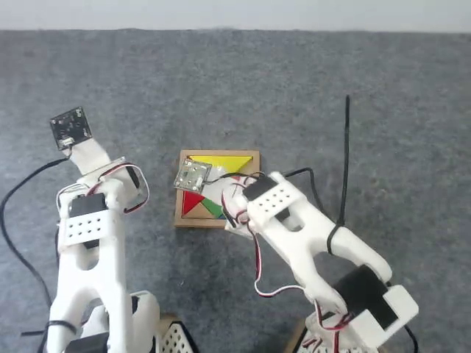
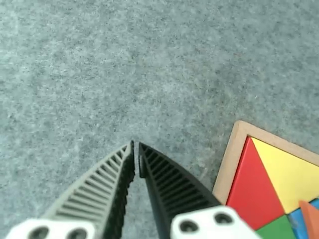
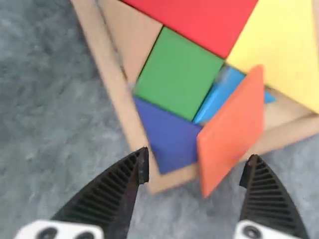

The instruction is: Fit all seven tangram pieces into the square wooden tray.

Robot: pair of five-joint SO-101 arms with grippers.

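Square wooden tray (image 1: 221, 154) sits mid-table on grey carpet (image 2: 149, 59); red triangle (image 3: 199, 20), yellow triangle (image 3: 284, 50), green square (image 3: 177, 72) and dark blue piece (image 3: 169, 137) lie flat inside. Orange piece (image 3: 232, 129) askew — propped on a light blue piece (image 3: 219, 97), overhanging the tray's rim. Right gripper (image 3: 198, 157) spread wide, a finger either side of the orange piece. Left gripper (image 2: 135, 145) pinched closed, empty, over carpet just beside the tray.

Grey mat (image 1: 221, 88), perhaps felt

Wooden tray (image 3: 115, 94) on rough felt (image 2: 124, 64)
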